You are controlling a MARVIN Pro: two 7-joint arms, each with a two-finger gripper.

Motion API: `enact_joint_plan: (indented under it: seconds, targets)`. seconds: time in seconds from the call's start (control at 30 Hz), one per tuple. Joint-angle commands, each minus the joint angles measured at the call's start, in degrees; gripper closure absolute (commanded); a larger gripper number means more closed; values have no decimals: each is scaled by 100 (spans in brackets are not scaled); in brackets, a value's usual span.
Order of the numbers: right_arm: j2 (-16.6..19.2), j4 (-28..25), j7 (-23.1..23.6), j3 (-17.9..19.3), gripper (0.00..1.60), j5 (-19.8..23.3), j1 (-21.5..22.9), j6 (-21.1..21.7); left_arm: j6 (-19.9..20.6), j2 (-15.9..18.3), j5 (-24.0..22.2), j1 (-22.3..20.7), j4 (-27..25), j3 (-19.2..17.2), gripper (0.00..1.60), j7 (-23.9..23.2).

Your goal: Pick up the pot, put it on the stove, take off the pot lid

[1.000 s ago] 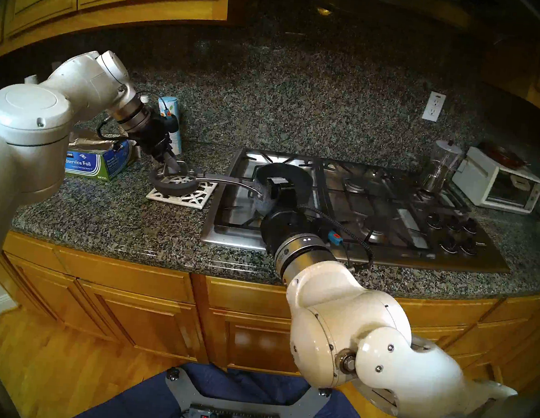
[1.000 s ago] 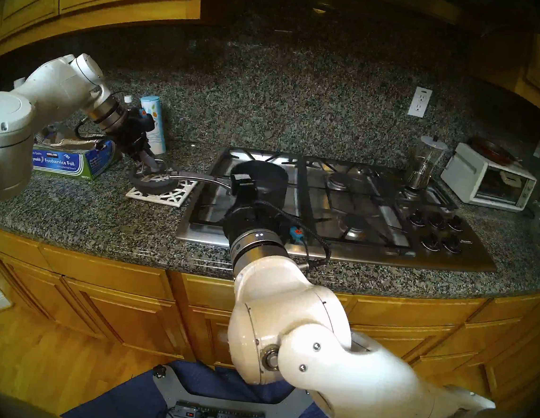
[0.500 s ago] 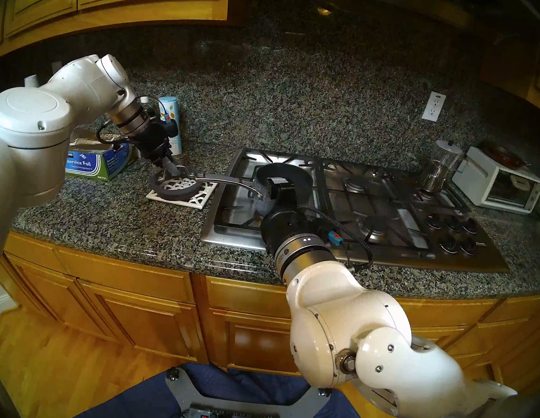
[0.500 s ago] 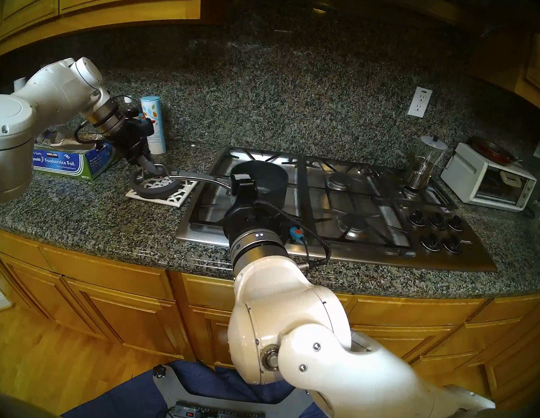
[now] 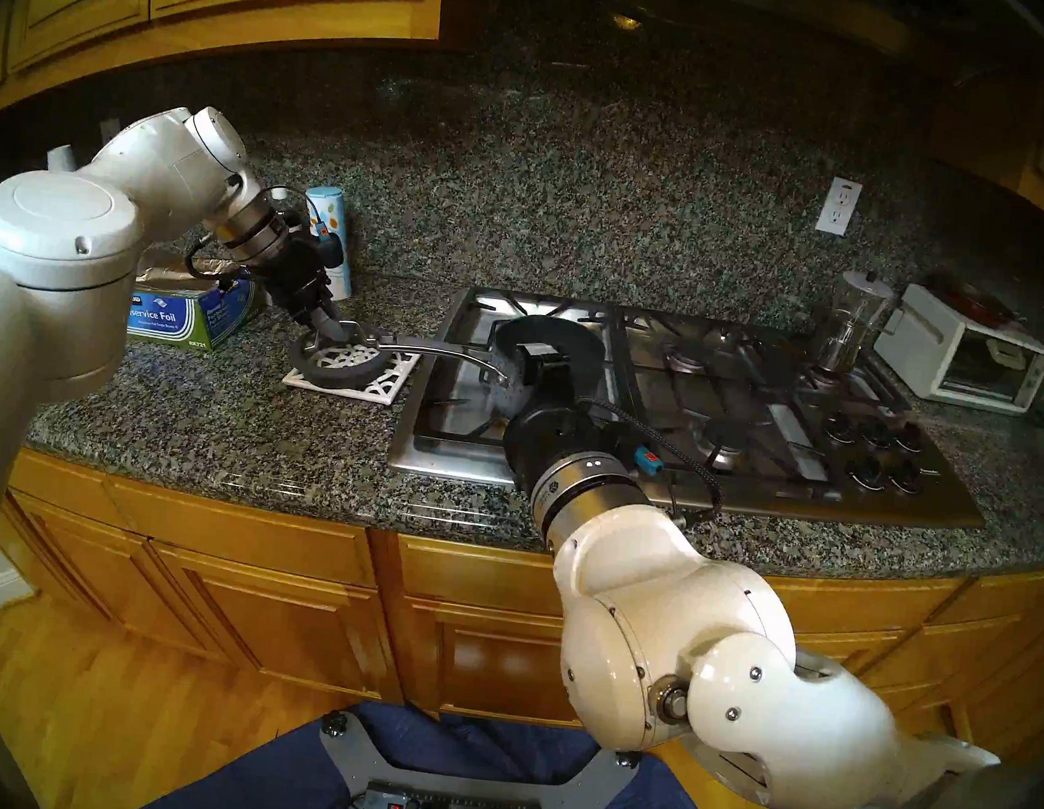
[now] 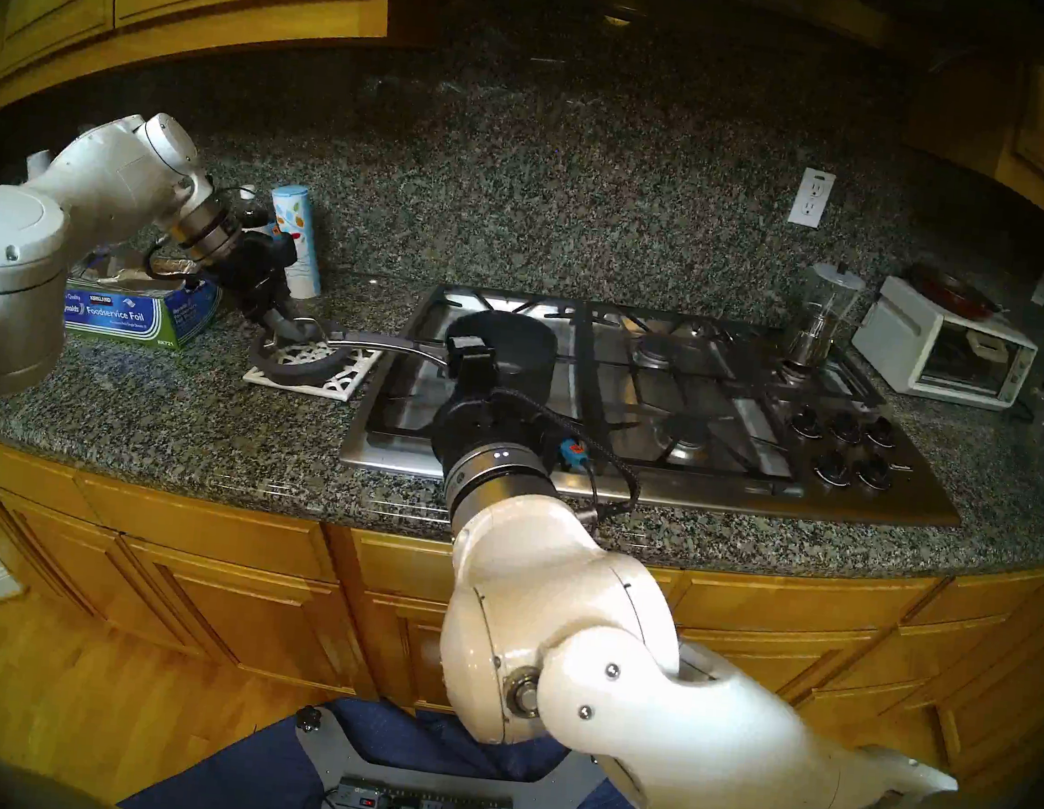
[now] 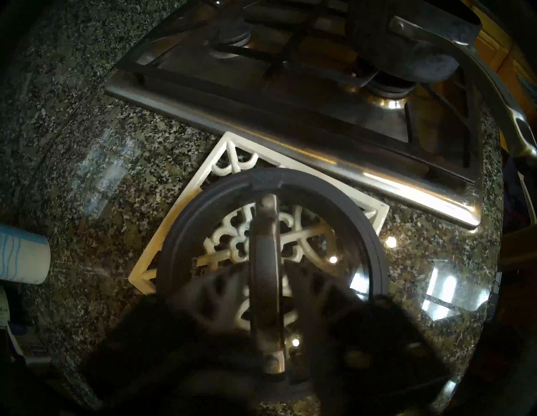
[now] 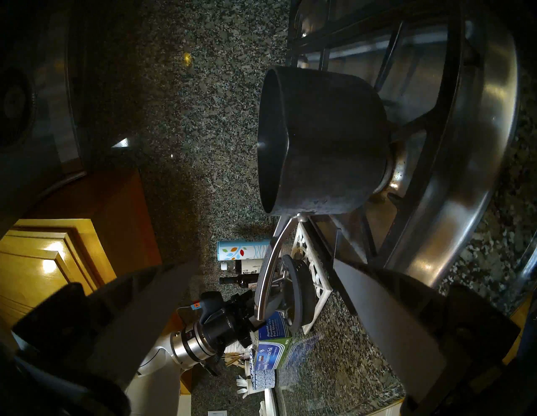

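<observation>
Granite counter (image 5: 200,420): one pot (image 5: 567,341), one pot lid (image 5: 336,362).

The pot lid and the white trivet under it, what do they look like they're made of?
Pot lid: clear glass centre, since the lattice shows through; matte dark grey rim, maybe silicone; shiny metal loop handle.
Trivet: glossy white openwork lattice, probably painted or enamelled metal, possibly plastic.

Counts on the counter (image 5: 238,418)

One pot (image 5: 567,341), one pot lid (image 5: 336,364), one stove (image 5: 754,474), one white trivet (image 5: 381,384), one foil box (image 5: 187,317), one toaster oven (image 5: 963,357), five black knobs (image 5: 871,453), two tools.
</observation>
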Motion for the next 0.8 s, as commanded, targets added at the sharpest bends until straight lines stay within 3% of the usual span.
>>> enact_joint_plan:
  seconds: [0.0,0.77]
  targets:
    - [-24,-139,81,69,0,-71,102,-3,-57,-38,39,-150,53,16,0,31]
    - [-27,-135,76,68,0,-67,100,-3,-270,65,197,-486,121,-33,0,-129]
